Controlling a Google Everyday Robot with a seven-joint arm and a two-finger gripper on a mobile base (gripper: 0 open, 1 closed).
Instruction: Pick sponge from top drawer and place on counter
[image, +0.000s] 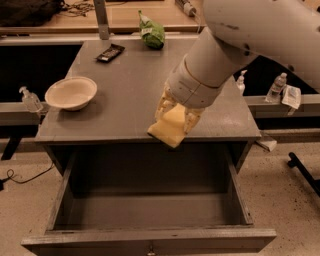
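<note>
The pale yellow sponge (168, 129) hangs in my gripper (175, 115), held between the yellowish fingers (192, 118). The gripper is shut on it, over the front edge of the grey counter (130, 85), with the sponge's lower corner jutting past the edge. The top drawer (150, 210) stands pulled open below, its inside bare, with a small metal pull (149, 248) on the front panel. My white arm comes down from the upper right and hides part of the counter's right side.
A cream bowl (71, 92) sits at the counter's left. A black flat object (110, 52) and a green bag (151, 33) lie at the back. Small bottles stand on side rails at left (30, 100) and right (277, 87).
</note>
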